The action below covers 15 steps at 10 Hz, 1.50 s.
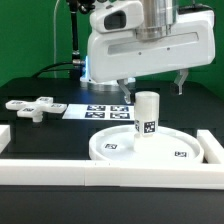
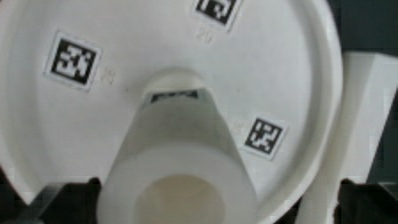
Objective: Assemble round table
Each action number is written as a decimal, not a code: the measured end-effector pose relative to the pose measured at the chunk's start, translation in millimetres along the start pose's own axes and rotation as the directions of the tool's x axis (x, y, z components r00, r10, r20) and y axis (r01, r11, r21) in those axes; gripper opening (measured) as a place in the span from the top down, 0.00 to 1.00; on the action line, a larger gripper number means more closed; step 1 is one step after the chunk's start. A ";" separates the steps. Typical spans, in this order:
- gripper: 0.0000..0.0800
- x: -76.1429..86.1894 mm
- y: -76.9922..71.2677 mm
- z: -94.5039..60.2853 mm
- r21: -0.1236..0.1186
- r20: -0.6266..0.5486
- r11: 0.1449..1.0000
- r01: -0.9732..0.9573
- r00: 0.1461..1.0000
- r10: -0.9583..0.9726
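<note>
The short white post stands upright on the rimmed round disc, just below the gripper. The cross-shaped foot piece lies flat, well apart.

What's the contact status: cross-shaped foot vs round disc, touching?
Apart. The exterior view shows the cross-shaped foot lying toward that view's left, with a bare stretch of dark table between it and the round disc.

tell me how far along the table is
Done: the post stands upright on the round disc. In hand: nothing; the open gripper hangs above the post. Left: the cross-shaped foot piece lies apart on the table, unattached.
</note>
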State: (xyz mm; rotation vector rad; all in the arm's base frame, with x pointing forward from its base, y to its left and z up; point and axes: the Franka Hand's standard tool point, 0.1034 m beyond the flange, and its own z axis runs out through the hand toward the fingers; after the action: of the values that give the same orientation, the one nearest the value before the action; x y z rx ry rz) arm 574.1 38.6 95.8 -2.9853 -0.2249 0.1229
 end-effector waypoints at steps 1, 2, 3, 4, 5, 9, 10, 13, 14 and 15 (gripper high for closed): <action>0.19 -0.3 2.8 2.4 -0.004 -0.009 1.000 0.015 1.000 -0.015; 0.19 -2.3 6.6 7.7 -0.003 0.000 0.999 0.036 0.999 -0.036; 0.19 -3.7 10.3 10.6 -0.002 0.005 0.999 0.041 0.999 -0.041; 0.19 -3.7 12.6 9.5 -0.002 0.003 0.999 0.044 0.999 -0.044; 0.19 -3.8 12.9 9.4 -0.003 0.002 0.999 0.045 0.999 -0.045; 0.49 -1.2 11.4 9.0 -0.006 -0.010 0.999 0.048 0.999 -0.048; 0.49 -1.2 11.4 9.0 -0.006 -0.010 0.999 0.042 0.999 -0.042; 0.49 -0.7 10.4 9.2 0.003 -0.014 0.999 -0.044 0.999 0.044; 0.49 0.0 10.6 9.5 0.010 -0.021 0.984 -0.179 0.984 0.179; 0.49 0.5 10.8 9.6 0.010 -0.037 0.959 -0.282 0.959 0.282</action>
State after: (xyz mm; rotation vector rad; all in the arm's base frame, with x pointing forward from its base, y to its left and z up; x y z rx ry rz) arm 575.3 29.5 84.6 -2.9932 0.2070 0.0972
